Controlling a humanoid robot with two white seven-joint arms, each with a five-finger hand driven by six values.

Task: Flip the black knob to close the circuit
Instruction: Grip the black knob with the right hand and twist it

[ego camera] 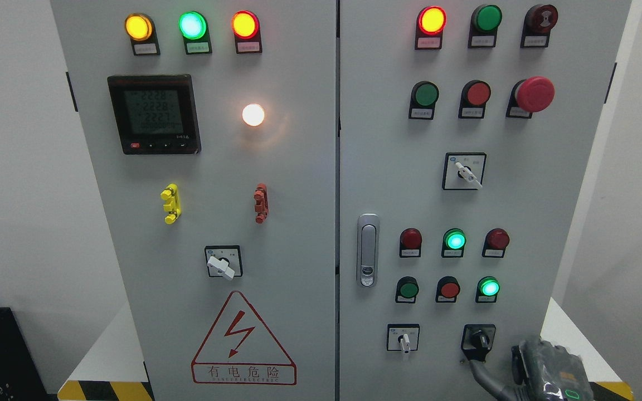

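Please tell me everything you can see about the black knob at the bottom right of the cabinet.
The black knob is a small rotary switch on a square black plate, low on the right door of the grey cabinet, right of a white-handled switch. The right hand is just below and to the right; whether a dark finger touches it is unclear.

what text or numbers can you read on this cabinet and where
"有电危险": under the lightning bolt on the red warning triangle.
"2228", "2228", "2227": roughly, on the digital meter; digits blurred.
Small tags under the lamps and buttons: too small to read.
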